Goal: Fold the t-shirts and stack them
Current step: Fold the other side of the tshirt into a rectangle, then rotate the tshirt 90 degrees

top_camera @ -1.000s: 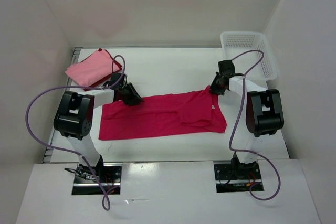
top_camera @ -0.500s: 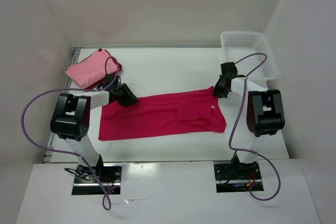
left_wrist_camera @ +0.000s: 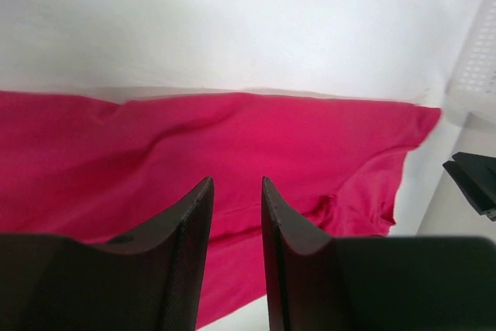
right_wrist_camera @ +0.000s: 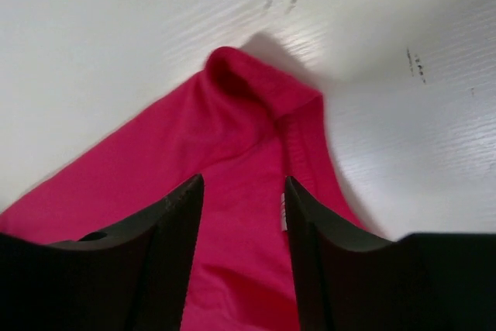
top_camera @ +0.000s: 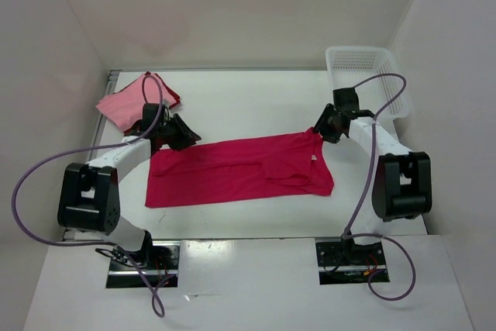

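Note:
A crimson-magenta t-shirt [top_camera: 240, 170] lies spread flat across the middle of the table. My left gripper [top_camera: 188, 136] hovers at its back left edge, jaws a little apart with nothing between them [left_wrist_camera: 236, 191]; red cloth [left_wrist_camera: 232, 137] shows beneath. My right gripper [top_camera: 316, 129] is partly open over the shirt's back right corner [right_wrist_camera: 240, 98], fingers apart above the cloth [right_wrist_camera: 244, 187] and not touching it. A folded light pink t-shirt [top_camera: 126, 103] rests on a dark red one [top_camera: 172, 98] at the back left.
A white mesh basket [top_camera: 366, 75] stands at the back right corner, just behind the right arm; its wall also shows in the left wrist view [left_wrist_camera: 480, 60]. White walls enclose the table on three sides. Purple cables loop off both arms.
The right gripper has opened and let go of the shirt's back right corner, which now lies on the table. The left arm has swung outward and its gripper has drawn back from the shirt's edge.

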Available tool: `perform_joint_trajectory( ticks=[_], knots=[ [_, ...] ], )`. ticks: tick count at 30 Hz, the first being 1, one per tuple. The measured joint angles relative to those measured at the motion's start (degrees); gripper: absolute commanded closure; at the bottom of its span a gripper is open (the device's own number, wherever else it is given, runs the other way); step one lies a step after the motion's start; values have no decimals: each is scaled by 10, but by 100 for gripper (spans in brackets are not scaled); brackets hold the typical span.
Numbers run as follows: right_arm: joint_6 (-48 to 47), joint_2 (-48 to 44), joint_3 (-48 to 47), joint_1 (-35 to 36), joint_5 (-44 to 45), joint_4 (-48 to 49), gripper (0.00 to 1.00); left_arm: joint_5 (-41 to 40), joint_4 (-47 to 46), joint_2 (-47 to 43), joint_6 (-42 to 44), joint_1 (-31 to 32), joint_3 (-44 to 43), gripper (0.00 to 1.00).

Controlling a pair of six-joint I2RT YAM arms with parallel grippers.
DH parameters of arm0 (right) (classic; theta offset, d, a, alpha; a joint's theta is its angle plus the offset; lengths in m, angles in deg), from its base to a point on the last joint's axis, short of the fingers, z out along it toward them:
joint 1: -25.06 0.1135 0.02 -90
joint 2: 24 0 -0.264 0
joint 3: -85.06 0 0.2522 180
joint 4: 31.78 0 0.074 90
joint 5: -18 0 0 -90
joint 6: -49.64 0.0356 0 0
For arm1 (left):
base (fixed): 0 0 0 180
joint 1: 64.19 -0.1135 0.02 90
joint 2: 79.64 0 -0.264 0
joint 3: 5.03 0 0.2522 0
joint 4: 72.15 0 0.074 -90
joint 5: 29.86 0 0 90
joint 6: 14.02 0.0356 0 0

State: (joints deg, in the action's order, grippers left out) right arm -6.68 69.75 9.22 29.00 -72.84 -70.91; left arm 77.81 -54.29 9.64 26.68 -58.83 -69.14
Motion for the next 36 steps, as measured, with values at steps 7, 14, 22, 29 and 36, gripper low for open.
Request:
perform_joint_trajectory(
  ticks=[7, 14, 22, 29, 36],
  knots=[
    [35, -88, 50, 28, -48, 4, 92, -1, 0, -56, 14, 0, 38, 59],
    [89, -47, 142, 120, -96, 15, 98, 4, 12, -39, 10, -1, 89, 52],
    [119, -72, 190, 118, -97, 13, 95, 11, -16, -16, -19, -25, 123, 45],
    [114, -78, 173, 118, -93, -17, 76, 22, -8, -23, -19, -42, 117, 42],
    [100, -25, 68, 118, -95, 12, 97, 21, 28, -80, 11, -42, 42, 51]
  ],
)
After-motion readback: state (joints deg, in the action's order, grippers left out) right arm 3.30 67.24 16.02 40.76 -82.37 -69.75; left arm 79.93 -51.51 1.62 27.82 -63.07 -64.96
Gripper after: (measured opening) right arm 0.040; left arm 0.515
